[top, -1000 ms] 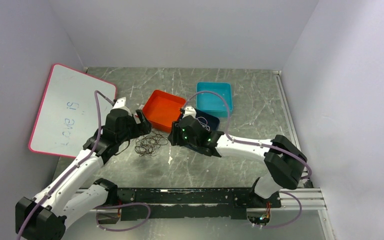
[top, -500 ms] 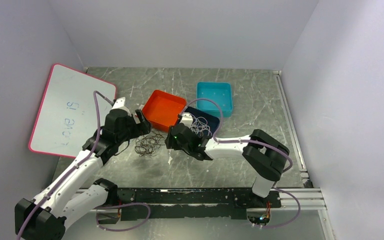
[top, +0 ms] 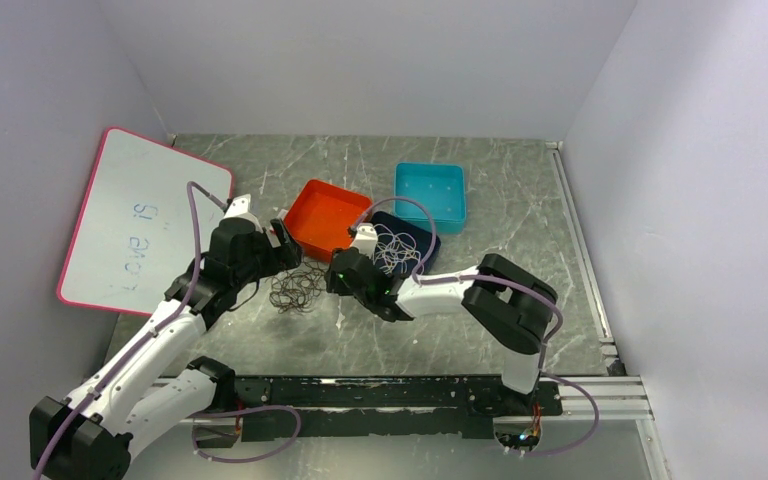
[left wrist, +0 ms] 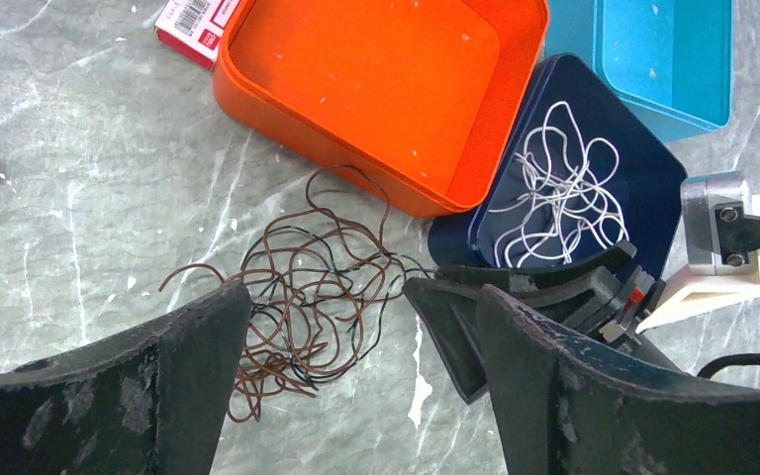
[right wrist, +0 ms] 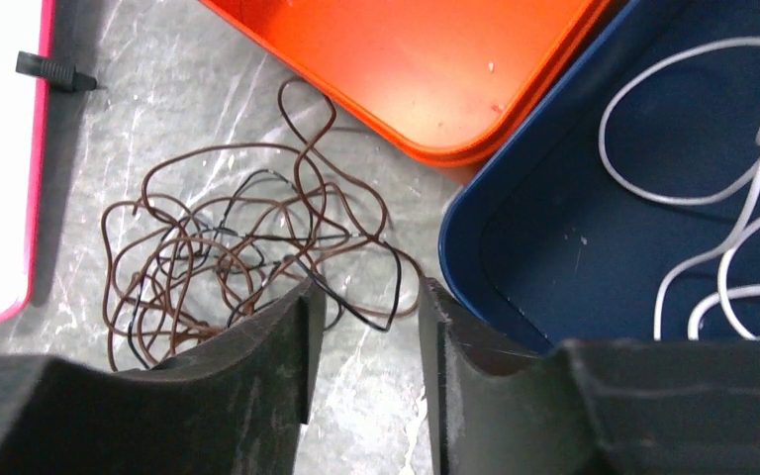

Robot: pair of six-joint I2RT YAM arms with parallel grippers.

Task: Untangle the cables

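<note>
Right wrist view: my right gripper hangs at the brown-and-black cables tangled on the table, jaws slightly apart, perhaps astride one black strand. My left gripper spreads wide above them. The white cable lies in the navy tray.

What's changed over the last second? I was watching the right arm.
The right gripper moved down and slightly left to the edge of the brown and black cables, jaws open, nothing gripped. The white cable in the navy tray is now uncovered. The left gripper, open, and both sets of cables stayed put.
</note>
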